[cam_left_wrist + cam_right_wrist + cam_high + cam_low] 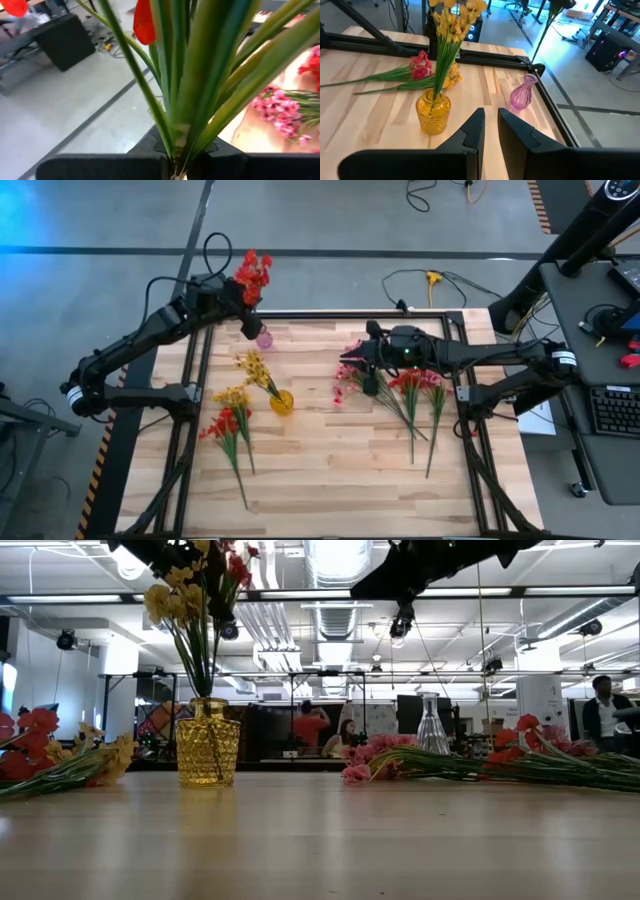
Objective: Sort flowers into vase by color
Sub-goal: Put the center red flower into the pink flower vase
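Note:
My left gripper (243,298) is shut on a red flower sprig (252,273) above the table's far left corner, just beyond a small pink vase (264,338). A yellow vase (282,402) holds yellow flowers (255,368) upright by their stems. Red and yellow sprigs (228,425) lie flat at the left. Pink sprigs (345,388) and red sprigs (415,385) lie flat at the right. My right gripper (490,120) hovers over the pink sprigs, a narrow gap between its fingers and nothing in it. My left gripper pinches the red sprig's bunched green stems at their lower end (175,142) between its two fingers. The stems fan out away from the fingers, and the blossoms (144,22) stand at the far end. The sprig is lifted clear of the table and the vases.
A clear glass vase (430,725) stands among the sprigs on the right. A black frame rail (330,313) runs along the table's far edge. Bare wood (330,470) lies across the near middle. People stand in the room beyond the table.

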Controlling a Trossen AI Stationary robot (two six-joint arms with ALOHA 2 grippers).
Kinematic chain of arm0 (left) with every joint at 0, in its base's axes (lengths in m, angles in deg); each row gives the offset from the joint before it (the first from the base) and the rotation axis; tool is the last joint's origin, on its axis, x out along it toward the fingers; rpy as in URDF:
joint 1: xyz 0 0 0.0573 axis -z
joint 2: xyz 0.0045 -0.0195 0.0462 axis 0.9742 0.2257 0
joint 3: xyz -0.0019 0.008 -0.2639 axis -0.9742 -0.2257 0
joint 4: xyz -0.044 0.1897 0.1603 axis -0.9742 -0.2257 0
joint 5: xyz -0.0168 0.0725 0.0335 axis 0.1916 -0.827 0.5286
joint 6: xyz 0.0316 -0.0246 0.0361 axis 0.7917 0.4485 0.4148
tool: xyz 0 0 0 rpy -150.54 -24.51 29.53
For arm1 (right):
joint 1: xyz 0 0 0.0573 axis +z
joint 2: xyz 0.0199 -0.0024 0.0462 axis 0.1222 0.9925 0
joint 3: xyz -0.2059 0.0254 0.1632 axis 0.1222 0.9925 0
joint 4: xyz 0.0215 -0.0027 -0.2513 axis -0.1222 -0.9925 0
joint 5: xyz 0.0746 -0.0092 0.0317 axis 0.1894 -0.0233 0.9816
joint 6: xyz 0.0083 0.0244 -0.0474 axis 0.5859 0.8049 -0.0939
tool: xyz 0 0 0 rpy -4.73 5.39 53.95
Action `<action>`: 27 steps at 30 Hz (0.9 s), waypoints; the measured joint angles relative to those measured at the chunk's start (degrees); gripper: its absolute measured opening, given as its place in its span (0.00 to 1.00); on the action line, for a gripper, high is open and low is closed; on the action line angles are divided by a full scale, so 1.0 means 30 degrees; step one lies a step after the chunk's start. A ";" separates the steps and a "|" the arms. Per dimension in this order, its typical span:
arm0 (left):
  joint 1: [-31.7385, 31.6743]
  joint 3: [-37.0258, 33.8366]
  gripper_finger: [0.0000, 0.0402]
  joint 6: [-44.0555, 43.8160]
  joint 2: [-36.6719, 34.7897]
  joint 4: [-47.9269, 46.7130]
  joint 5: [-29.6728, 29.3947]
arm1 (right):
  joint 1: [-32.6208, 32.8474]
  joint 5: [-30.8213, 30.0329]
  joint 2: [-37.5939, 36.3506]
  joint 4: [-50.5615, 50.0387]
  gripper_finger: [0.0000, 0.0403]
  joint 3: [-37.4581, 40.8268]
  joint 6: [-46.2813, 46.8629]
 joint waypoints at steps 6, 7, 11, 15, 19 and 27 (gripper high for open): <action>-0.0289 -0.0103 0.02 -0.0095 0.0100 0.0217 -0.0720 | 0.0000 0.0002 -0.0015 0.0032 0.11 0.0002 -0.0172; -0.0327 -0.0103 0.02 -0.0116 0.0180 0.0313 -0.0717 | 0.0000 -0.0002 -0.0015 0.0019 0.11 -0.0015 -0.0172; -0.0417 -0.0103 0.02 0.0035 0.0655 0.1071 -0.0713 | 0.0000 -0.0002 -0.0015 0.0094 0.11 -0.0027 -0.0150; -0.0516 -0.0150 0.02 0.0165 0.1272 0.1018 -0.0697 | 0.0000 -0.0002 -0.0015 0.0077 0.11 -0.0027 0.0061; -0.0620 -0.0220 0.02 0.0279 0.1629 0.1090 -0.0575 | 0.0000 -0.0002 -0.0015 0.0073 0.11 -0.0027 0.0061; -0.0826 -0.0235 0.02 -0.0186 0.1953 0.1024 -0.0553 | 0.0000 -0.0009 -0.0015 0.0272 0.11 -0.0027 0.0054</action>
